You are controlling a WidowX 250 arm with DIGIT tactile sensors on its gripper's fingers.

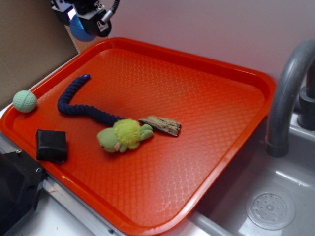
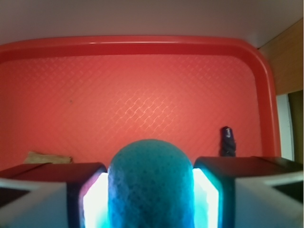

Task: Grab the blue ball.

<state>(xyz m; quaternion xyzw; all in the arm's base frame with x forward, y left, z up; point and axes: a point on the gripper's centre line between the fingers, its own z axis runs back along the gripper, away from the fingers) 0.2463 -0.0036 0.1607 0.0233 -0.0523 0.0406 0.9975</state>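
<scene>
The blue ball (image 2: 150,183) fills the gap between my two fingers in the wrist view, squeezed on both sides, its textured surface facing the camera. From outside, my gripper (image 1: 83,22) hangs high above the far left corner of the orange tray (image 1: 206,73), and the blue ball (image 1: 78,32) shows beneath the black fingers, lifted off the tray. The gripper (image 2: 150,190) is shut on the ball.
On the tray lie a mint-green ball (image 1: 24,101), a navy rope (image 1: 78,105), a black block (image 1: 51,145), a green-yellow plush toy (image 1: 124,135) and a piece of wood (image 1: 162,125). A grey sink (image 1: 270,196) with faucet (image 1: 288,93) sits at right.
</scene>
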